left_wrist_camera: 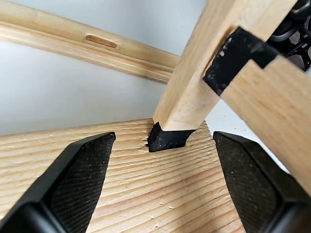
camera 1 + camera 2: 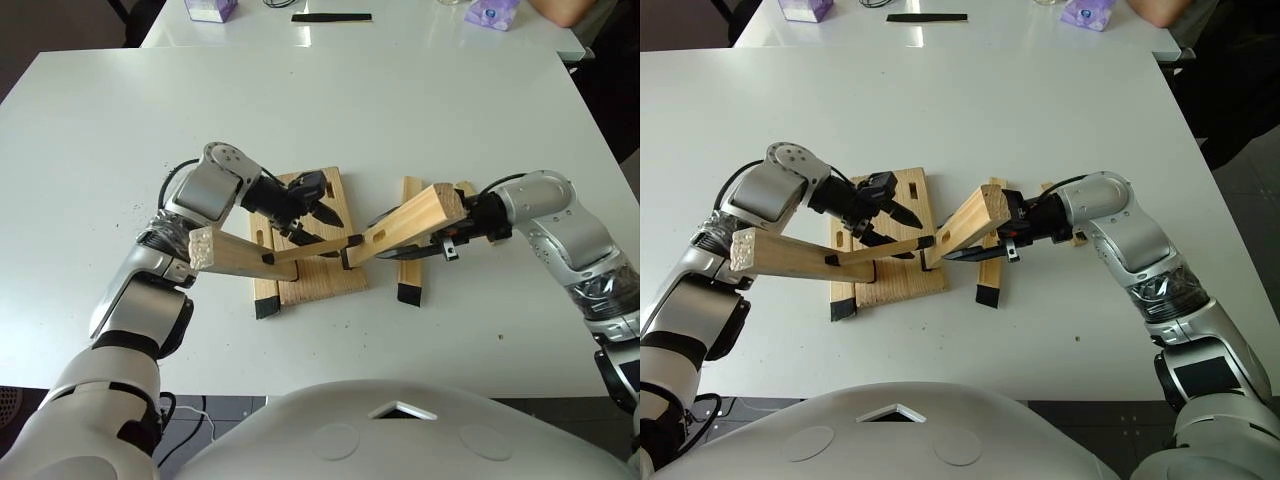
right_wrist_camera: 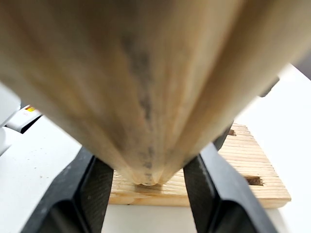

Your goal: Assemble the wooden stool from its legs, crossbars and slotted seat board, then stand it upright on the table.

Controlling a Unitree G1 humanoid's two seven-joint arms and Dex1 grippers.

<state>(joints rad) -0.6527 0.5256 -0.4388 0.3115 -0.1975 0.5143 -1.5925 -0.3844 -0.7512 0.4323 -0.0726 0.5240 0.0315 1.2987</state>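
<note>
A pale, square-section wooden stool leg point(image 2: 235, 253) stands nearest, its raw end pointing back at the robot. It partly hides the left arm, and its foot is just below the left gripper point(image 2: 325, 226). From its far end a thin wooden crossbar point(image 2: 312, 248) runs across to a second, thicker wooden leg point(image 2: 408, 222), which slants upward.

The right gripper point(image 3: 148, 175) pinches this second leg, with its black fingers point(image 3: 95, 189) pressed to either side of the wood.

The left gripper is spread wide and grips nothing. Its two black pads point(image 1: 82, 165) hang just above the pale, ribbed seat board with slots point(image 2: 322, 278). Between them a black-capped leg foot point(image 1: 170, 138) touches the board's surface. The board lies flat on the white table point(image 2: 300, 100), directly under the left gripper and just to the inside of the right one.

A loose wooden leg with a black foot point(image 2: 409, 288) lies on the table below the right gripper. Another black-footed piece point(image 2: 265, 295) lies along the board's edge, on the robot's side of the left gripper. The stool is not standing.
</note>
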